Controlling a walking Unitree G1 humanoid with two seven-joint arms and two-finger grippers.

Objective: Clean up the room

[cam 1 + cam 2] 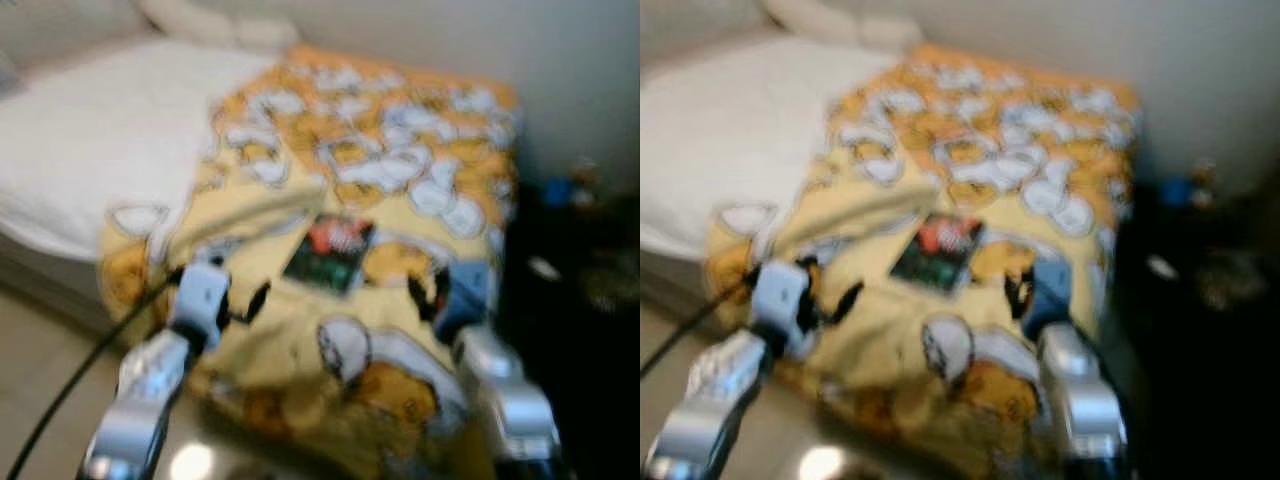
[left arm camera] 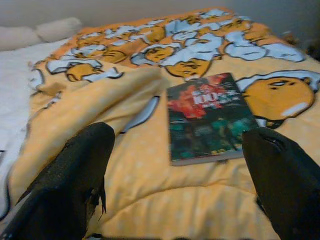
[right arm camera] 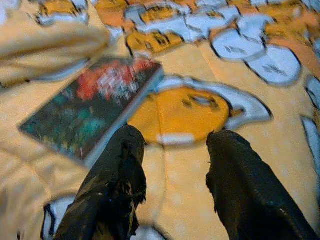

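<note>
A book [image 2: 207,117] lies on the yellow blanket [image 2: 150,190]. The left gripper [image 2: 182,175] and right gripper [image 3: 175,185] both hover near with fingers open. The soft blanket could bunch up, and the book might slide away.

My right gripper [image 3: 172,185] at lower frame, two black fingers [image 3: 112,190] spread apart, nothing between them. Below them, yellow cartoon-print blanket [image 3: 280,150]. Book [image 3: 92,107], dark cover with white lettering on a red patch, lies flat at left, near left finger.
</note>
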